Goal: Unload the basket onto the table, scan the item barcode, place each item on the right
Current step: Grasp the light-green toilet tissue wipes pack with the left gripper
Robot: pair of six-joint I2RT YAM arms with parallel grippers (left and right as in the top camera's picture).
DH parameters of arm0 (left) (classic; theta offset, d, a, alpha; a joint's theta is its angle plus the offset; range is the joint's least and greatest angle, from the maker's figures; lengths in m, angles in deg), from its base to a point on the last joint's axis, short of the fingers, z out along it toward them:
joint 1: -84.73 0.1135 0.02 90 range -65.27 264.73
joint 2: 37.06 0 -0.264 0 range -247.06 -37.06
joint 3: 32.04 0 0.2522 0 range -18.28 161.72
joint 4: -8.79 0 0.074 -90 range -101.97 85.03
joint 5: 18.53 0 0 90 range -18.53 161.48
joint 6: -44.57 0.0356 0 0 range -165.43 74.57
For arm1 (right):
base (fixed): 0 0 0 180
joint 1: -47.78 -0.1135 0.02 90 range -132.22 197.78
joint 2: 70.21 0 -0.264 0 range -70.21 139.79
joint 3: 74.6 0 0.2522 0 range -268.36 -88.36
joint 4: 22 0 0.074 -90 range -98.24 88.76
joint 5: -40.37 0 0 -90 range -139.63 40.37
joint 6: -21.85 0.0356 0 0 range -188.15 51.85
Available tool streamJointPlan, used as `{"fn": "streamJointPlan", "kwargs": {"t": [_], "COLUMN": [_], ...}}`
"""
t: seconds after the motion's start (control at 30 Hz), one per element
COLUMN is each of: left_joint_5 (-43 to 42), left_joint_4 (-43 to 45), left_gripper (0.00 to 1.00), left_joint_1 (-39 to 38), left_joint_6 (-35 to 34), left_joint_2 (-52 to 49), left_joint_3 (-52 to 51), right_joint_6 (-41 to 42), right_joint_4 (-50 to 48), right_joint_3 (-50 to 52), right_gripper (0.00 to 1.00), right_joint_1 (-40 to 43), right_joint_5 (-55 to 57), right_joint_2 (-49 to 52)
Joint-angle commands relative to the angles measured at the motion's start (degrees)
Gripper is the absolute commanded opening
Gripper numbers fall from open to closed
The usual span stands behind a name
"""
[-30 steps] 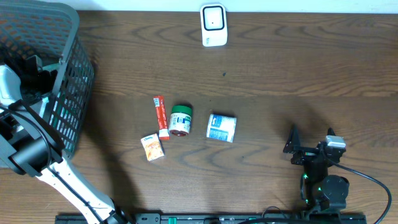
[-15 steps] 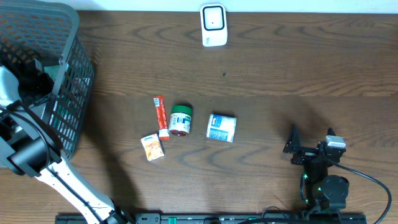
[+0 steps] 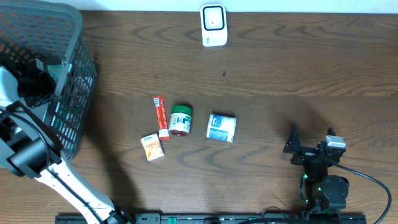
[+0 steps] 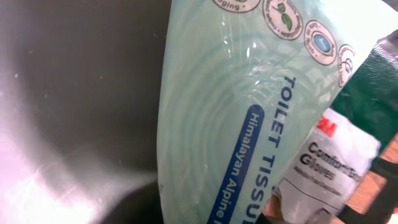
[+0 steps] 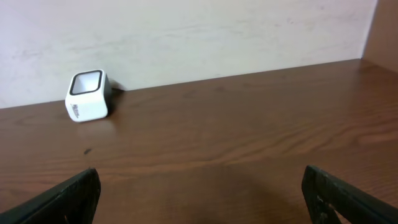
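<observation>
**Figure. Early pick-up stage: no barcode is yet presented to the scanner.**
The left gripper (image 3: 37, 74) is down inside the basket (image 3: 78, 43), its camera close against a toilet tissue pack (image 4: 230, 124) that lies beside a gloves pack (image 4: 336, 165). Whether its fingers are closed on the pack cannot be told. The right gripper (image 5: 202, 193) is held well above the table (image 3: 280, 74), jaws spread wide and empty. The scanner (image 3: 213, 25) stands at the far edge, well apart. Judged remaining: lifting the pack out and turning its barcode to the scanner.
</observation>
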Motion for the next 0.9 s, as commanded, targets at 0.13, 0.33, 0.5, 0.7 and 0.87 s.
{"fn": "streamJointPlan", "kwargs": {"t": [0.13,0.33,0.5,0.7,0.87], "left_joint_5": [-2.56,-2.10,1.97,1.70,1.79], "left_joint_4": [1.16,4.37,3.26,-2.69,0.57], "left_gripper": [0.07,0.07,0.07,0.07,0.07], "left_joint_1": [-0.24,1.46,1.73,1.75,2.36], "left_joint_6": [-6.14,-13.68,-13.60,-17.25,-22.97], "left_joint_2": [10.16,14.34,15.02,16.39,26.51], "left_joint_3": [-0.44,-0.44,-0.46,-0.44,-0.24], "right_joint_6": [-0.83,-0.83,-0.83,-0.83,-0.83], "right_joint_4": [0.20,0.20,0.20,0.20,0.20], "right_joint_3": [0.04,0.04,0.04,0.04,0.04], "right_gripper": [0.99,0.99,0.99,0.99,0.99], "right_joint_1": [-0.28,-0.28,-0.28,-0.28,-0.28], "right_joint_5": [0.22,0.20,0.20,0.22,0.20], "right_joint_2": [0.00,0.00,0.00,0.00,0.00]}}
